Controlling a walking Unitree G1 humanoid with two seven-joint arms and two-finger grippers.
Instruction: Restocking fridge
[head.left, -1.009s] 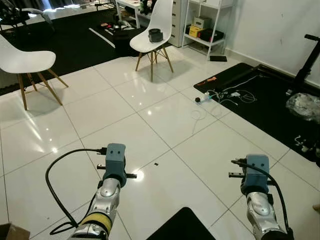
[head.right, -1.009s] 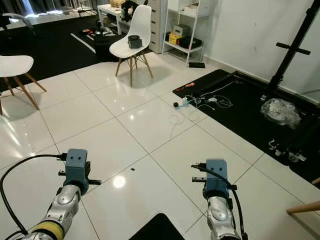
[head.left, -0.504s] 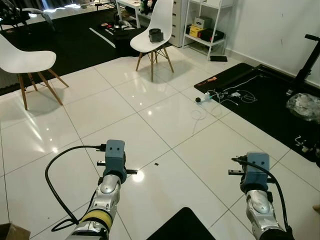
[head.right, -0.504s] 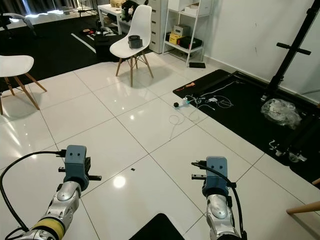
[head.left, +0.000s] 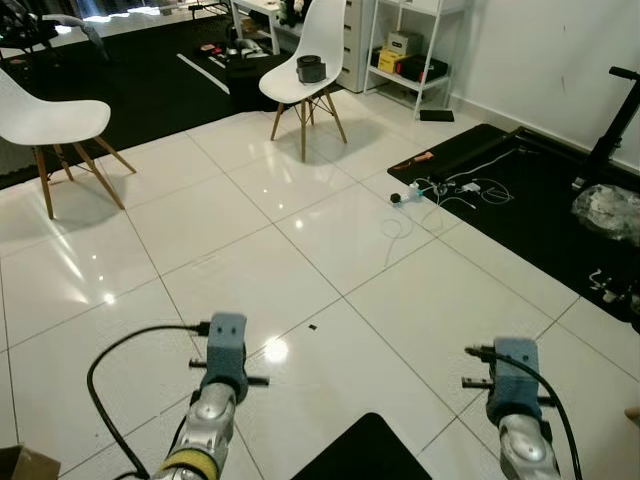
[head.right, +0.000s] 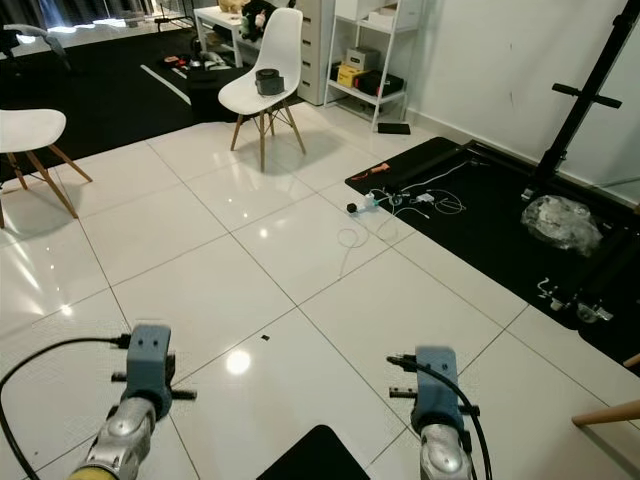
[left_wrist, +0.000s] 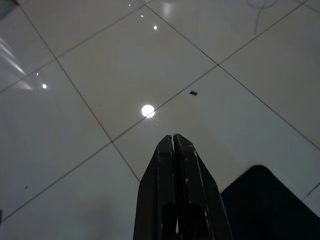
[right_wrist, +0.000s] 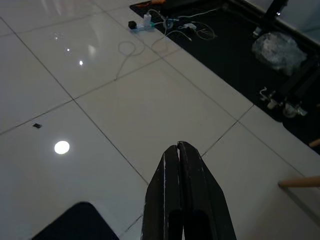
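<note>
Restocking looks barely begun, judged from how things lie. Taking the far white chair as landmark: well short of it and to its left, the left gripper (left_wrist: 174, 145) is clenched on nothing; to its right, the right gripper (right_wrist: 178, 152) is likewise pressed closed and empty. No fridge or stock can be seen.

A white chair (head.left: 308, 62) carrying a dark roll (head.left: 311, 69) stands at twelve o'clock; tangled cables (head.left: 455, 188) lie at two.
</note>
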